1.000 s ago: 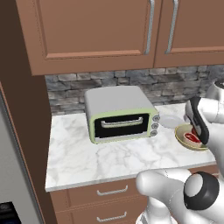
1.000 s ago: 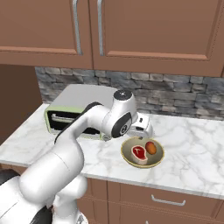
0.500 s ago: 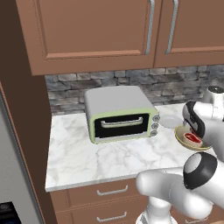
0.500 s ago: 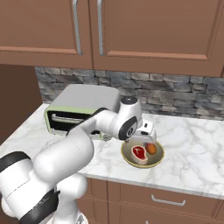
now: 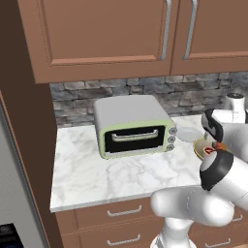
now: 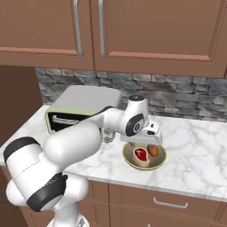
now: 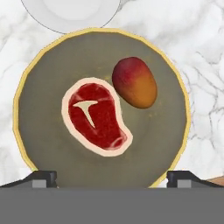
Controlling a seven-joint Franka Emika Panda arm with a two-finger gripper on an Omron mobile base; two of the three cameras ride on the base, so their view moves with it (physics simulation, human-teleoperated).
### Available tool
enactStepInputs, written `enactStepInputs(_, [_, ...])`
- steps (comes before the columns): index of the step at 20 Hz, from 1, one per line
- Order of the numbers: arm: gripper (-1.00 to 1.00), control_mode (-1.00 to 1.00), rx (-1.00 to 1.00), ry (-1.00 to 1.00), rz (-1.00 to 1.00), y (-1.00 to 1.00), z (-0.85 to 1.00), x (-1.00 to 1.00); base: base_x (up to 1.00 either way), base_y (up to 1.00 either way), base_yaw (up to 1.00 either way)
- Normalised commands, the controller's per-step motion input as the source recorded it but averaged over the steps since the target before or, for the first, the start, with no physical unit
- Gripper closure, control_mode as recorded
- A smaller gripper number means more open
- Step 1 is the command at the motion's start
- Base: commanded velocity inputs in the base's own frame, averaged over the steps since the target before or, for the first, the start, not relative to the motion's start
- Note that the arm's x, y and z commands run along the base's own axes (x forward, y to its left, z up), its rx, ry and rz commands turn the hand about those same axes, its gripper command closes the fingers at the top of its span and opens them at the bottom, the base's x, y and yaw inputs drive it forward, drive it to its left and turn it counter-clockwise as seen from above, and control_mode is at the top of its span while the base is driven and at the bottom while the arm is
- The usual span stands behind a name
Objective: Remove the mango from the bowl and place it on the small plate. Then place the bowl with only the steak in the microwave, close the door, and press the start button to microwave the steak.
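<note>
The bowl (image 7: 168, 131) lies right below my hand, on the marble counter. In it the mango (image 7: 134, 82) rests beside the steak (image 7: 97, 116), touching its edge. My gripper (image 7: 113, 179) hangs above the bowl's near rim, open, with nothing between its fingertips (image 7: 43, 178). The small plate (image 7: 70, 13) lies just past the bowl's far rim. From the right base view the gripper (image 6: 152, 142) hovers just over the bowl (image 6: 128, 160), the mango (image 6: 153, 150) and the steak (image 6: 141, 154). The microwave and its door are in view.
A green-and-grey microwave stands on the counter left of the small plate (image 5: 189, 134). Wooden cabinets (image 6: 133, 31) hang above, with a stone backsplash behind. My own arm (image 5: 227, 174) covers part of the bowl in the left base view.
The hand has swung from the bowl's left side to right over it and come lower. The jaws stayed open. Bowl, mango and steak have not moved.
</note>
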Motion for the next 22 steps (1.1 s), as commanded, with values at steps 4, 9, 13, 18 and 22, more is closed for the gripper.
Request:
enactStepInputs(4, [-1.00,-1.00,0.00,0.06,0.00,-0.10,-0.21,0.11,0.00,0.00,0.00])
enactStepInputs(9, [-1.00,-1.00,0.00,0.00,0.00,-0.06,-0.33,0.26,0.00,0.00,0.00])
enactStepInputs(13, [-1.00,-1.00,0.00,0.00,0.00,-0.15,-0.31,0.22,0.00,0.00,0.00])
enactStepInputs(18, [-1.00,-1.00,0.00,0.00,0.00,-0.13,-0.14,0.17,0.00,0.00,0.00])
enactStepInputs(22, [-1.00,-1.00,0.00,0.01,0.00,0.00,0.00,0.22,0.00,0.00,0.00])
